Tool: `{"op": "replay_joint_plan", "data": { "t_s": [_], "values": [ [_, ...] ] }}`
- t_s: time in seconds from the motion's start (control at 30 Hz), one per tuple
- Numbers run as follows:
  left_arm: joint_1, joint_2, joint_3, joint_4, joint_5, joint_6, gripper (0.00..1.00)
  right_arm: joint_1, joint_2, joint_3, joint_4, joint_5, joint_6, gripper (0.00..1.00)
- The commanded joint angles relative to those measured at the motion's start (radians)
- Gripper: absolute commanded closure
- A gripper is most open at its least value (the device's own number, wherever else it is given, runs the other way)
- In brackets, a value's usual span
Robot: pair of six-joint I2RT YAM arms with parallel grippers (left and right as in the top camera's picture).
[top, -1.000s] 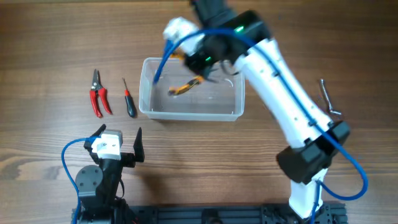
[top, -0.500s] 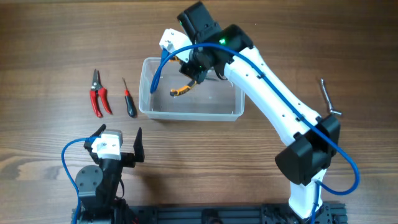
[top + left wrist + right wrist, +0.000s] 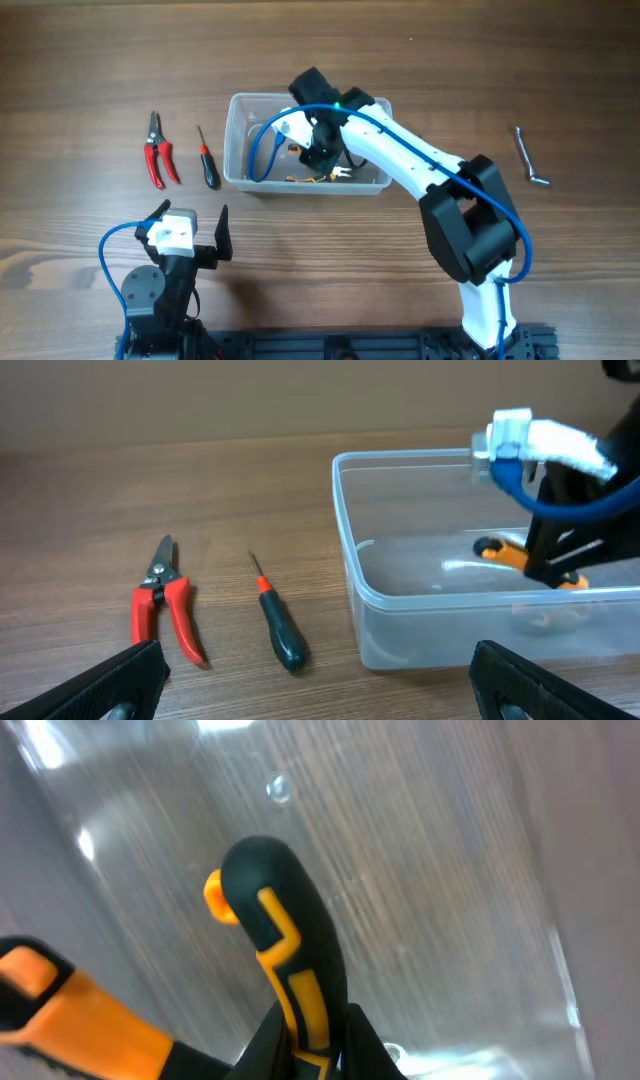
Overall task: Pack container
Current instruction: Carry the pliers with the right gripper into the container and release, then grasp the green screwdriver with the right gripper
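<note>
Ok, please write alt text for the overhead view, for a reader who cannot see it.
The right hand reaches into the clear container, holding an orange-and-black tool. Red pruners and a screwdriver lie left of it on the table; the left hand is open.

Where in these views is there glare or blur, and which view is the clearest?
Right wrist view: white glare on the container wall at the top, the orange-black tool close and slightly soft. Left wrist view: pale reflections on its near wall. Overhead view: evenly lit, clearest.
</note>
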Motion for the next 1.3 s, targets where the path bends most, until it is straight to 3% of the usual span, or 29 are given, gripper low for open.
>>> {"op": "replay_joint_plan", "data": {
  "t_s": [0.0, 0.07, 0.23, 0.37, 0.53, 0.7, 0.77, 0.87, 1.03, 1.27],
  "values": [
    [-0.006, -0.008, -0.006, 0.002, 0.012, 0.015, 0.00, 0.002, 0.018, -0.014, 0.024, -0.026, 0.037, 0.66],
    [-0.006, -0.008, -0.006, 0.002, 0.012, 0.015, 0.00, 0.002, 0.019, -0.014, 0.038, -0.026, 0.036, 0.60],
    [-0.006, -0.008, -0.006, 0.002, 0.012, 0.015, 0.00, 0.002, 0.018, 0.013, 0.065, -0.026, 0.141, 0.61],
    [-0.006, -0.008, -0.006, 0.002, 0.012, 0.015, 0.00, 0.002, -0.011, 0.139, -0.031, -0.026, 0.200, 0.61],
    [-0.006, -0.008, -0.006, 0.003, 0.012, 0.015, 0.00, -0.029, -0.052, 0.526, -0.380, 0.085, 0.455, 0.66],
    [-0.006, -0.008, -0.006, 0.002, 0.012, 0.015, 0.00, -0.175, -0.061, 0.716, -0.645, 0.092, 0.499, 0.66],
    [-0.006, -0.008, -0.006, 0.002, 0.012, 0.015, 0.00, -0.274, -0.062, 0.716, -0.732, 0.096, 0.496, 0.68],
    [-0.006, -0.008, -0.006, 0.002, 0.012, 0.015, 0.00, -0.406, -0.060, 0.678, -0.784, 0.102, 0.478, 0.82],
    [-0.006, -0.008, -0.006, 0.002, 0.012, 0.015, 0.00, -0.528, -0.060, 0.569, -0.753, 0.085, 0.393, 0.80],
    [-0.006, -0.008, -0.006, 0.002, 0.012, 0.015, 0.00, -0.535, -0.060, 0.287, -0.574, 0.066, 0.338, 0.80]
  ]
}}
